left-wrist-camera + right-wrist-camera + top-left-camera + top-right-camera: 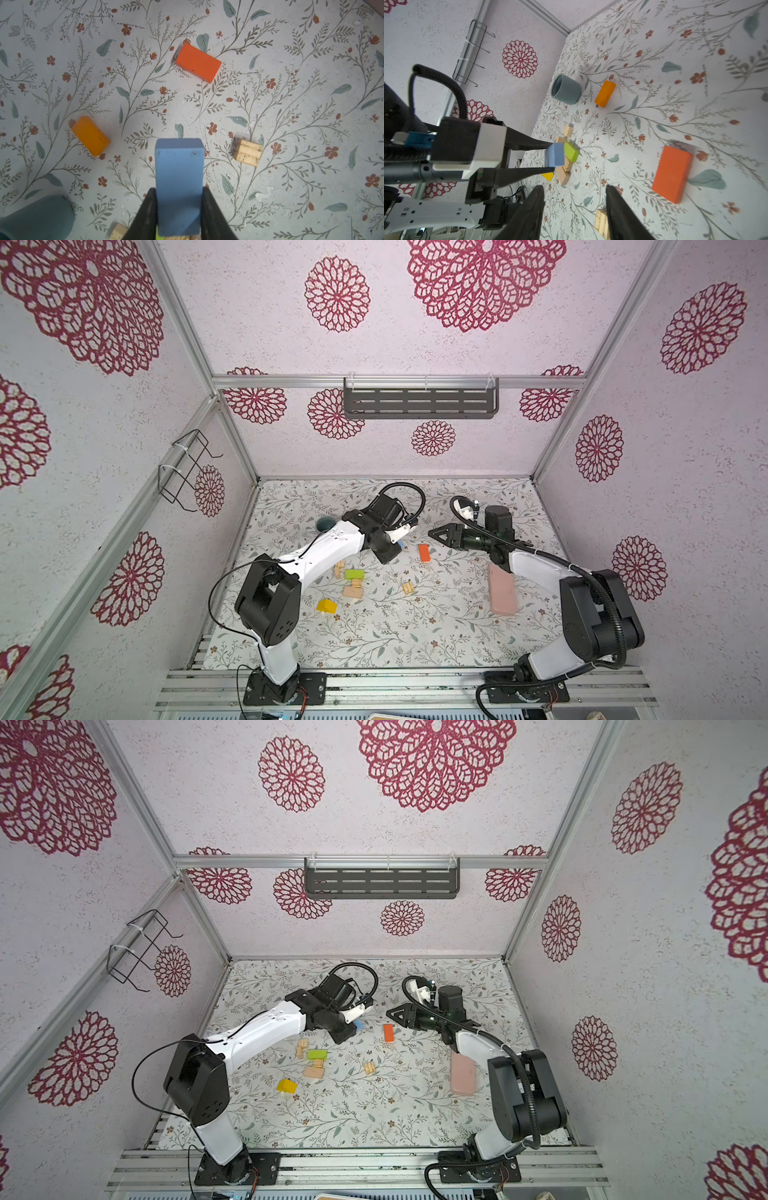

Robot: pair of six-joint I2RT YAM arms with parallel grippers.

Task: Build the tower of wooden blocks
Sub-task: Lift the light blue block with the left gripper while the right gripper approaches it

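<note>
My left gripper (178, 189) (397, 541) is shut on a light blue block (178, 166) (555, 154) (358, 1026), held above the table, behind and right of a low cluster: a green block (354, 574) (571, 152) beside grooved and plain wood blocks (353, 592). No standing tower shows. An orange-red block (424, 552) (198, 62) (671, 173) lies flat between the arms. My right gripper (574, 187) (434, 533) is open and empty, hovering just behind it. Other blocks lie loose: a yellow one (326, 606), an orange one (90, 136) (604, 94) and a small grooved one (408, 587) (248, 152).
A grey-blue mug (566, 89) (37, 216) stands at the back left, hidden by my left arm only in the top right view. A flat pink slab (502, 589) lies under my right forearm. Walls close the table on three sides.
</note>
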